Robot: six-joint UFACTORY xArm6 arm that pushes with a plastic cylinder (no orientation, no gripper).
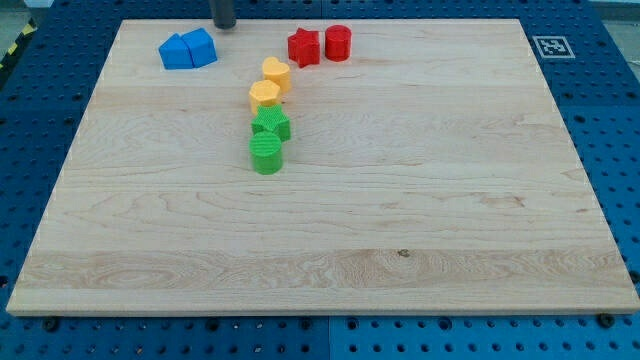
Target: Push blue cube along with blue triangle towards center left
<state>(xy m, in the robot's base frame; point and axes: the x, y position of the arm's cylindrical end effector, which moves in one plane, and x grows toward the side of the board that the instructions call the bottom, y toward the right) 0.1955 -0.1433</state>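
Observation:
The blue cube [201,46] and the blue triangle [176,52] sit touching each other near the view's top left of the wooden board [330,270], the triangle on the left. My tip [224,25] is at the board's top edge, just to the upper right of the blue cube, a small gap apart from it.
A red star [303,46] and a red cylinder [338,42] sit at top centre. Below them a chain runs down: a yellow heart [277,74], a yellow hexagon [264,95], a green block [271,124], a green cylinder [266,154]. A marker tag [549,46] lies off the top right corner.

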